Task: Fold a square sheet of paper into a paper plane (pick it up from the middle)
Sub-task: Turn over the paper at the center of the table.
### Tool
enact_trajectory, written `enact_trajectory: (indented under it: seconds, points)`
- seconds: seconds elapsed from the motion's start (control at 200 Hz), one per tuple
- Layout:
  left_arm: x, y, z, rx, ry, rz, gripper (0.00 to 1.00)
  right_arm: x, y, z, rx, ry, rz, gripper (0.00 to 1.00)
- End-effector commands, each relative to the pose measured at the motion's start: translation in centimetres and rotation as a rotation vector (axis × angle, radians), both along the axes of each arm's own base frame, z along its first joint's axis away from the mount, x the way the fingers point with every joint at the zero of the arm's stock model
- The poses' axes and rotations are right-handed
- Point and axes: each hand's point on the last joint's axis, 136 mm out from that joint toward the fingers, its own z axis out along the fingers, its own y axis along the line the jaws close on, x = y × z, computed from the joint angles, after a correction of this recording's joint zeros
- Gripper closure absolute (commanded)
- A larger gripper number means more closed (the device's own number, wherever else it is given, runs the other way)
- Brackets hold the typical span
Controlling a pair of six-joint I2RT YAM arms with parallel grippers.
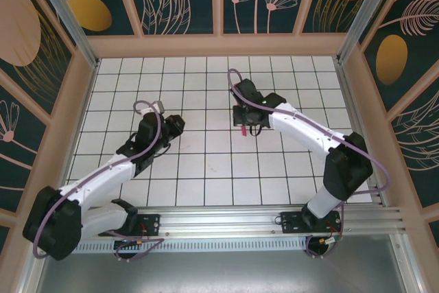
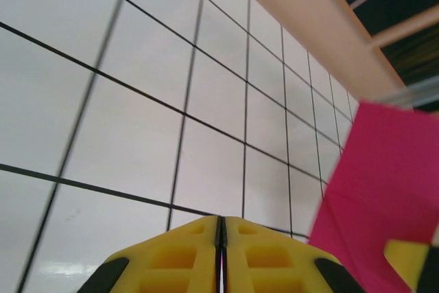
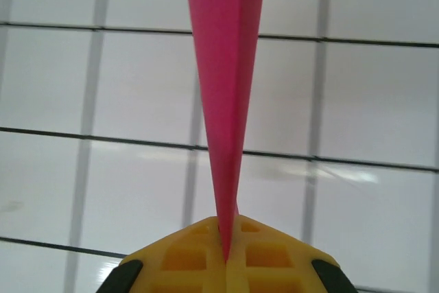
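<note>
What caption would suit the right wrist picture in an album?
Right gripper pinching folded magenta paper, seen edge-on over the tiled table.

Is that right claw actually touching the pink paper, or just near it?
Touching. In the right wrist view the folded pink paper's narrow end is pinched between the right gripper's closed yellow fingers.

bright even light from overhead, barely any shadows on the white tiles (image 1: 206,169), smeary glare patches on the glossy surface in both wrist views, red paper (image 2: 384,183) pretty blurry up close, nearest grid lines soft too
</note>
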Motion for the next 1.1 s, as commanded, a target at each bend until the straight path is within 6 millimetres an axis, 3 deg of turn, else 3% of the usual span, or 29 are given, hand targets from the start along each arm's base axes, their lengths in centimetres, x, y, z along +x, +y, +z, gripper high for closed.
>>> enact_trajectory:
  seconds: [0.0,0.085,0.205,0.385,0.49,0.631,0.726,0.766,0.811,0.841,0.976,1.096]
  points:
    - [-0.5,3.1,-0.9,0.041,0.011,0.148,0.89,-3.2,-6.0,-3.3,-0.461,0.134,-0.001,1.00]
    - [-1.0,4.0,-0.8,0.033,-0.005,0.187,0.89,-4.2,-5.0,-5.2,-0.565,0.188,0.038,1.00]
    - [-1.6,5.3,-0.6,0.036,-0.022,0.236,0.88,-5.2,-1.7,-7.9,-0.630,0.261,0.092,1.00]
    - [-2.3,6.5,0.2,0.026,-0.059,0.271,0.85,-6.3,6.8,-11.7,-0.427,0.368,0.155,1.00]
    - [-2.7,6.7,0.4,0.033,-0.065,0.266,0.84,-5.3,10.6,-11.4,-0.305,0.348,0.138,0.97]
    - [-2.9,6.0,0.5,0.027,-0.065,0.221,0.81,-4.7,12.8,-11.7,-0.183,0.388,0.122,0.86]
    - [-2.9,5.5,0.2,0.031,-0.053,0.191,0.81,-4.2,14.6,-9.3,-0.057,0.331,0.127,0.78]
    - [-2.9,5.0,0.1,0.029,-0.050,0.170,0.79,-4.0,15.3,-7.9,0.012,0.306,0.145,0.69]
    - [-2.8,4.4,-0.1,0.023,-0.044,0.142,0.79,-3.7,15.2,-6.6,0.074,0.287,0.141,0.50]
    - [-2.6,3.9,-0.2,0.014,-0.040,0.123,0.79,-3.3,14.8,-5.8,0.102,0.270,0.133,0.45]
    - [-1.8,1.4,-0.9,0.001,-0.003,0.019,0.77,-1.6,12.3,-2.3,0.241,0.150,0.111,0.40]
    - [-0.8,-2.0,-1.5,-0.014,0.038,-0.125,0.78,-0.7,8.7,1.2,0.349,-0.023,0.072,0.37]
